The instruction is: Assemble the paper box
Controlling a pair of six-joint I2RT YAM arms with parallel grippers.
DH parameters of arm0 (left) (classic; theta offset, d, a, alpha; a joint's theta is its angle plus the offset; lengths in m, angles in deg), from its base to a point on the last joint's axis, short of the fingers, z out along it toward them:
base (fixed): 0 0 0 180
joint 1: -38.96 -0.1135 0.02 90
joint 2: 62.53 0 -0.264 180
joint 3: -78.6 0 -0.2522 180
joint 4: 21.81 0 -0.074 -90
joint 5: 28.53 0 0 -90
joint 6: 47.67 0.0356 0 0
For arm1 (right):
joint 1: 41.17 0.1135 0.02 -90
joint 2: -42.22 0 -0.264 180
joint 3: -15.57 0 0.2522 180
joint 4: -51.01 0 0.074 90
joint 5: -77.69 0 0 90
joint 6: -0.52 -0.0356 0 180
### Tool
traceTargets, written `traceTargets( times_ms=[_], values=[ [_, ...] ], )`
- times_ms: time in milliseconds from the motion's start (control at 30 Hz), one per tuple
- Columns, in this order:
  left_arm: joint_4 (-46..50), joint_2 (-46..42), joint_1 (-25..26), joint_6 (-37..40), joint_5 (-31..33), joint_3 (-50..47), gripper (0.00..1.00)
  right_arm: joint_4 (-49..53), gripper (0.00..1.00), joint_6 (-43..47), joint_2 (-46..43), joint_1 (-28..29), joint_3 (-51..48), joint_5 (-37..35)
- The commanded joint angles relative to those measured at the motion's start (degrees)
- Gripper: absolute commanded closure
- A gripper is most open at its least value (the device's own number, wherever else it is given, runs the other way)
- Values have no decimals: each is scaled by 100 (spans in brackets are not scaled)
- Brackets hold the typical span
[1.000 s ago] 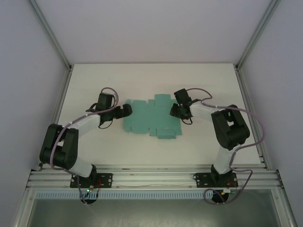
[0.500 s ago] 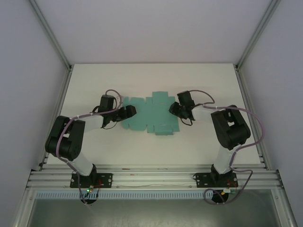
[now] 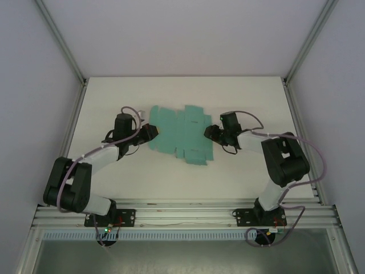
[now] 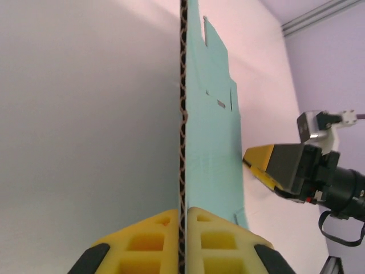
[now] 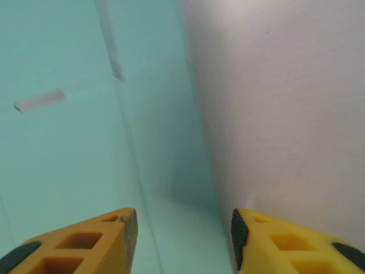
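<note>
Between left claw [image 4: 182, 228] fingers: near edge of paper box [image 3: 181, 136], clamped tight. Box is an unfolded die-cut sheet, spread over table [image 3: 114, 97] ahead of claw. Right claw [image 3: 210, 132] at opposite edge, fingers apart, holding nothing; sheet's border just ahead of them.

Step, as judged: securing both sides before first fold. Next move calls for right claw closing on border, then raising panels along creases, gently, as card is thin.

Matt paper box [image 3: 181, 136], corrugated edge

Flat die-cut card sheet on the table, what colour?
The flat card sheet is teal-green; top external view.
</note>
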Motion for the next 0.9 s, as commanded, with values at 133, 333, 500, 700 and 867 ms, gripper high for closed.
traceTargets(
  times_ms=[133, 333, 500, 700, 867],
  values=[
    [-744, -1259, -37, -448, -23, -96, 100, 590, 32, 261, -1416, -474, 79, 394],
    [-803, -2008, -37, -893, -341, 131, 100, 61, 6, 92, -2202, -1013, 14, 1728],
    [-1212, -2327, -30, -1443, -428, 51, 100, -420, 11, -59, -2631, -1041, -116, 2589],
    [-1389, -2542, -28, -1624, -569, -17, 100, -659, 26, -194, -2706, -1043, -204, 2882],
    [-1169, -2626, -30, -1505, -570, 53, 100, -891, 47, -106, -2622, -1043, -179, 3249]
  ],
)
